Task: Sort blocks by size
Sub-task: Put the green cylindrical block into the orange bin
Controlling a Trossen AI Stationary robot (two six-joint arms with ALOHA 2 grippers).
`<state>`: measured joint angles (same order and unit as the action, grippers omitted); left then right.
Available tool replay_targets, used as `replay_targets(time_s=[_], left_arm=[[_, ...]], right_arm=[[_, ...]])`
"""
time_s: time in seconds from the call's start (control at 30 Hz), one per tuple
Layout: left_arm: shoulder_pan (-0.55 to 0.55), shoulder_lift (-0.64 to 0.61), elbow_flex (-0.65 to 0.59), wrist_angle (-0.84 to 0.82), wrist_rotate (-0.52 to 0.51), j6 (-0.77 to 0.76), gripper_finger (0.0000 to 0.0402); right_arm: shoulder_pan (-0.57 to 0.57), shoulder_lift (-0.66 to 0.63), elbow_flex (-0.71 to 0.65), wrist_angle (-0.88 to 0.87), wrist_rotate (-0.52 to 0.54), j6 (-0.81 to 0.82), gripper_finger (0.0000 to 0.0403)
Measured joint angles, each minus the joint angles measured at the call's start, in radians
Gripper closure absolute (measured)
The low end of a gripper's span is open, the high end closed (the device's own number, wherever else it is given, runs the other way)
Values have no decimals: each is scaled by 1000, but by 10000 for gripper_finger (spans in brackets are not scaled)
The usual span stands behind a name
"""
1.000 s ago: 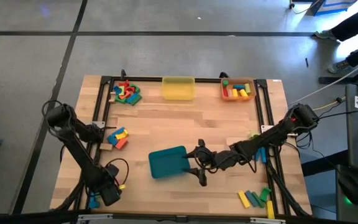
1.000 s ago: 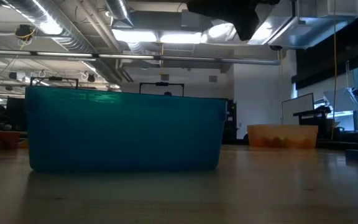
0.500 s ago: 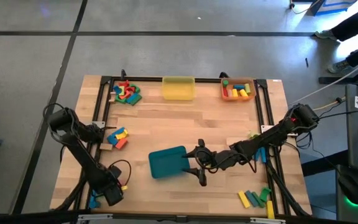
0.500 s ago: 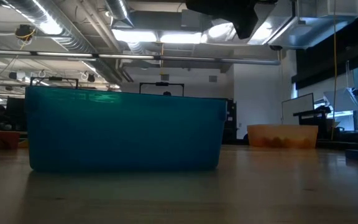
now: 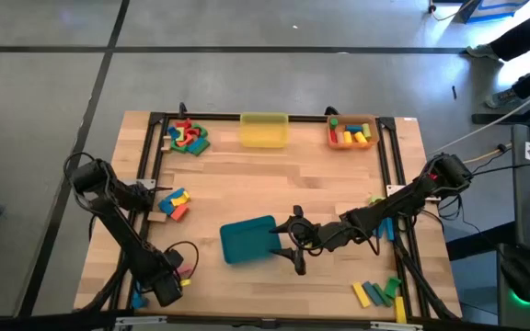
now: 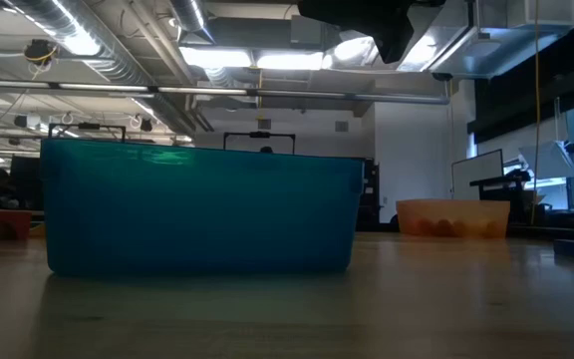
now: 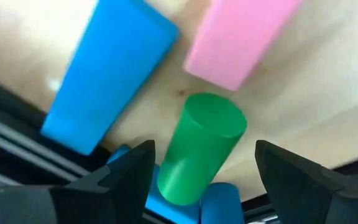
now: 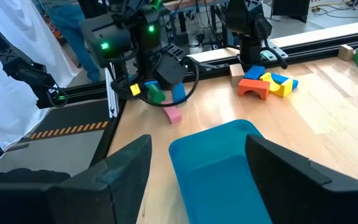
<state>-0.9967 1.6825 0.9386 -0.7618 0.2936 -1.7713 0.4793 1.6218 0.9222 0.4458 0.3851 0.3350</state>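
Hovering at frame's lower left, left gripper (image 5: 175, 279) fingers spread over green cylinder (image 7: 201, 148) | right gripper (image 5: 290, 245) fingers released beside teal tray (image 5: 247, 239)

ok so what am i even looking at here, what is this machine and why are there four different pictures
It is a robot with two dark arms at a wooden table, sorting toy blocks by size. One picture looks straight down, one looks level across the tabletop, and one comes from a camera on each arm's wrist.

The left gripper is open near the front left corner, over a green cylinder, a blue block and a pink block. It holds nothing. The right gripper stands open beside the teal tray in the middle, also empty.

At the far edge are a loose pile of blocks, a yellow tray and an orange tray with blocks in it. More blocks lie front right.
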Motion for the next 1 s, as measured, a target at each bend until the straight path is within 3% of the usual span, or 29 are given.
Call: replay_targets(time_s=[0.23,0.7,1.0], left_arm=[[-15,0,0,4,-48,25,150],[-18,0,2,-2,-98,51,289],[-13,-1,7,-7,-98,65,285]], right_arm=[[0,0,0,-1,0,-1,141],[0,0,0,0,0,-1,141],[0,0,0,0,0,0,141]])
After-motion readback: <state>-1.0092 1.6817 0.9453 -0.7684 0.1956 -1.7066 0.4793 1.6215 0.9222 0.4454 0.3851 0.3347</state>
